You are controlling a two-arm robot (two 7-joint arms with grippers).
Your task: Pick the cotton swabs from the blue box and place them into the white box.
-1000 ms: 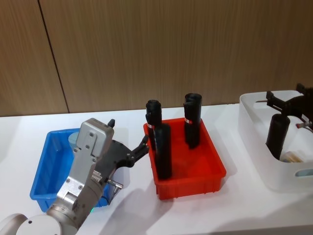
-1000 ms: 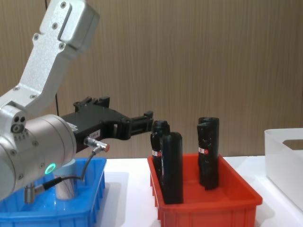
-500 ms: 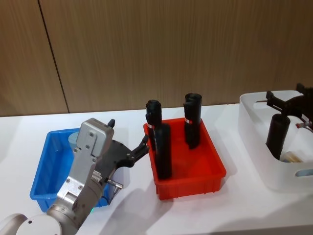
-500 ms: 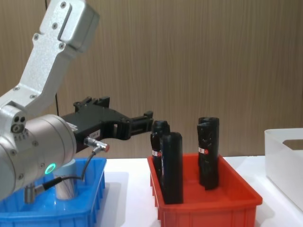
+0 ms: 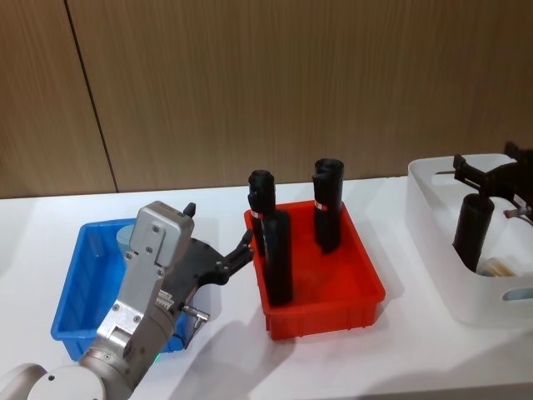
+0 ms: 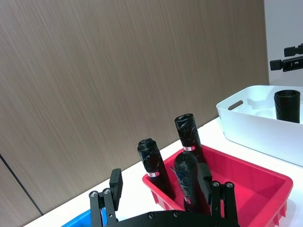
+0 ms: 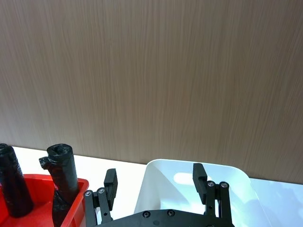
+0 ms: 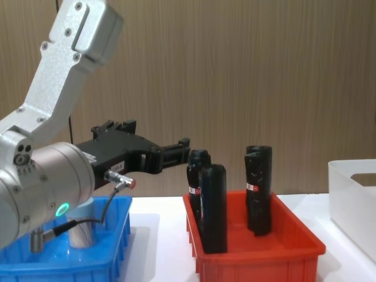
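Observation:
The blue box sits at the left of the table. One jar of cotton swabs stands in it, its pale blue lid peeking out behind my left arm. My left gripper hovers above the blue box's right side, pointing toward the red bin. It is open, its fingers spread with nothing between them. The white box stands at the far right. Above it my right gripper hangs open, fingers apart and empty. A pale blue lid and white-tipped sticks show inside the white box.
A red bin with three upright black cylinders stands between the two boxes. Another black cylinder stands in the white box. A wood-panelled wall closes the back; bare white table lies in front.

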